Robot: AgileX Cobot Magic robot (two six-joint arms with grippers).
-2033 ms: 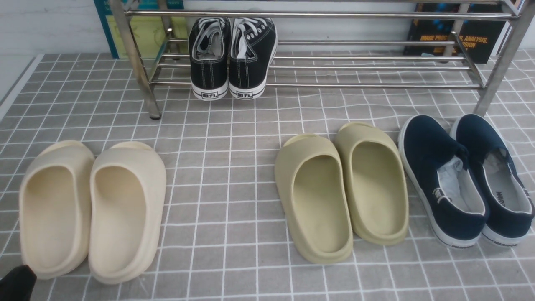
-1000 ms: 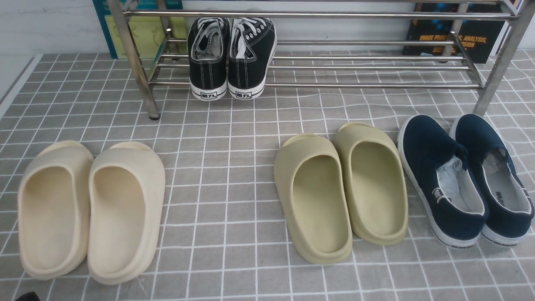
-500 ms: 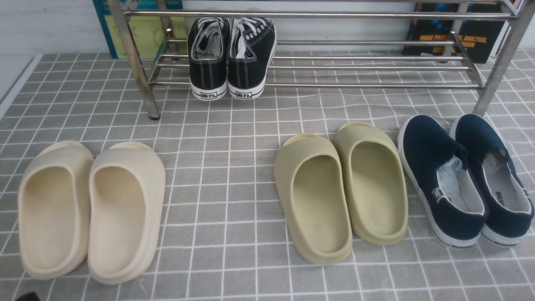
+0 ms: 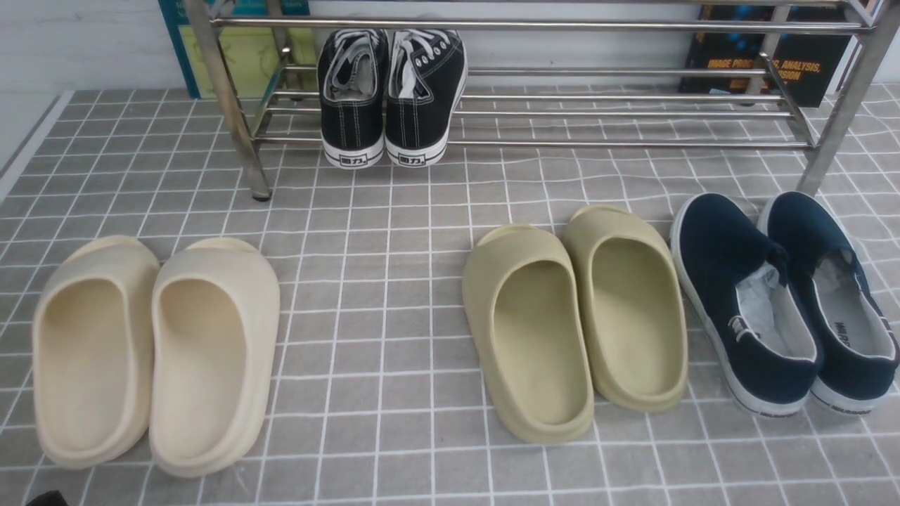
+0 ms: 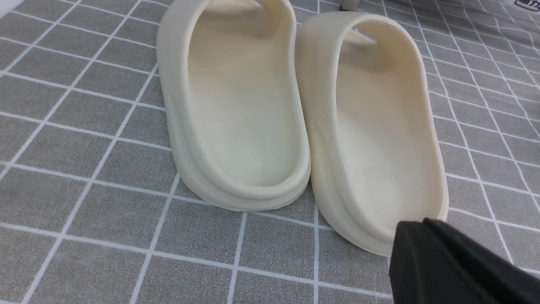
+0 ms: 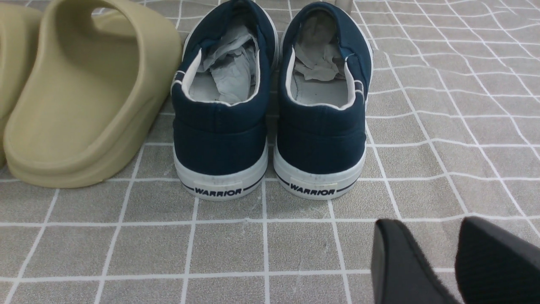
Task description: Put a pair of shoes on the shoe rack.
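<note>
We see the sneakers (image 4: 391,95) sitting together on the shoe rack (image 4: 598,112), so nothing remains, with our left tool (image 5: 426,236) clenched empty and our right tool (image 6: 436,257) slightly parted, empty.

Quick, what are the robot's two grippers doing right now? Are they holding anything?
Left gripper: closed, holding nothing, beside the cream foam slippers.
Right gripper: open, holding nothing, in front of the navy slip-on shoes.
</note>
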